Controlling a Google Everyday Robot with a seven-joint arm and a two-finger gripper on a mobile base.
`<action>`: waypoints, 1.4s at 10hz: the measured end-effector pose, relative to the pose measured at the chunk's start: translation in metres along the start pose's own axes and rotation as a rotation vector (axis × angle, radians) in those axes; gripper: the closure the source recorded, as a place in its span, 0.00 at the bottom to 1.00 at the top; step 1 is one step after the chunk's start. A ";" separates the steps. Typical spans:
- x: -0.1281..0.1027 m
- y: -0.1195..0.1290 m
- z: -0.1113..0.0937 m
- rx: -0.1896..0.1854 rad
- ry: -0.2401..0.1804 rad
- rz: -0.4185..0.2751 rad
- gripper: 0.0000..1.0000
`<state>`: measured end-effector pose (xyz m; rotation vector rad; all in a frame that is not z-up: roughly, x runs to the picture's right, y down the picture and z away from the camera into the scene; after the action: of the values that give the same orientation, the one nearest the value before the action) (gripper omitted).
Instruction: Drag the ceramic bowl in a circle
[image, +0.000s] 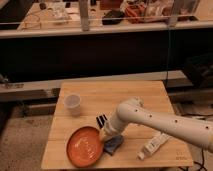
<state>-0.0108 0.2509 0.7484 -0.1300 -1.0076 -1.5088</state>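
Observation:
The ceramic bowl (85, 146) is a wide, shallow orange-red dish with a paler centre. It lies on the wooden table (150, 95) near the front left corner. My gripper (103, 130) comes in from the right on a white arm (160, 122). It reaches down to the bowl's right rim and seems to touch it there. A small translucent white cup (73, 104) stands upright behind the bowl, apart from it.
A blue object (113, 144) lies against the bowl's right side, under the gripper. A white tube (153, 145) lies near the front right edge. A dark shelf front and a cluttered counter (125, 15) stand behind the table.

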 end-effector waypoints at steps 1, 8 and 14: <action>0.010 -0.001 0.000 -0.002 0.013 0.006 0.98; 0.068 -0.065 0.046 0.069 -0.011 -0.078 0.98; 0.037 -0.128 0.080 0.178 -0.147 -0.273 0.96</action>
<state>-0.1666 0.2569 0.7558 0.0247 -1.3143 -1.6647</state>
